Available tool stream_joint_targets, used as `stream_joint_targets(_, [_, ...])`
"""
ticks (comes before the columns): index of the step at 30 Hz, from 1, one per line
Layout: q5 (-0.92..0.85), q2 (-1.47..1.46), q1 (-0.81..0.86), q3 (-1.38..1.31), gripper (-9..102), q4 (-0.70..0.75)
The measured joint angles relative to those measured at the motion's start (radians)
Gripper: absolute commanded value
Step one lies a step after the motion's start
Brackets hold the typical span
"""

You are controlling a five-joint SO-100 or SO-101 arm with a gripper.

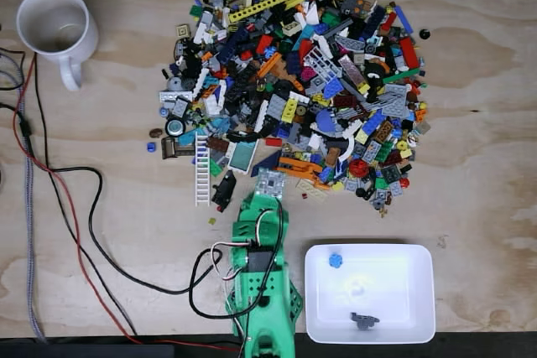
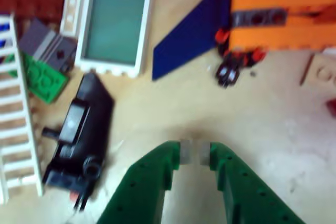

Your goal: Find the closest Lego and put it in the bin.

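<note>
A large pile of mixed Lego [image 1: 302, 73] covers the upper middle of the table in the fixed view. My green arm [image 1: 262, 274] reaches up from the bottom edge to the pile's lower rim. In the wrist view my gripper [image 2: 192, 152] hovers over bare wood, fingertips nearly touching, nothing between them. A black Lego piece [image 2: 79, 129] lies just to its left, also seen as the black piece [image 1: 224, 193] beside the arm. The white bin [image 1: 403, 251] sits at the lower right, holding a blue piece [image 1: 336, 260] and a dark piece [image 1: 363, 319].
A white ladder piece [image 2: 16, 114], a teal window piece [image 2: 113, 22], a blue wedge [image 2: 189, 35] and an orange piece [image 2: 283, 17] ring the gripper. A white mug [image 1: 54, 27] stands at the upper left. Cables [image 1: 84, 232] trail along the left.
</note>
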Motion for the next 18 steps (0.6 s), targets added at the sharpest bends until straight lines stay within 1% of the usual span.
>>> stream_joint_targets(2, [0.071,-0.132,-0.057,-0.130,8,0.071])
stream_joint_targets(5, [0.189,-0.324,-0.150,-0.316,12,0.146])
stream_joint_targets(10, [0.396,-0.552,-0.302,-0.525,10,0.216])
stream_joint_targets(12, [0.500,-0.630,-0.367,-0.600,10,0.215])
stream_joint_targets(14, [0.580,-0.736,-0.394,-0.635,10,0.181])
stream_joint_targets(18, [0.678,-0.881,-0.439,-0.650,12,0.094])
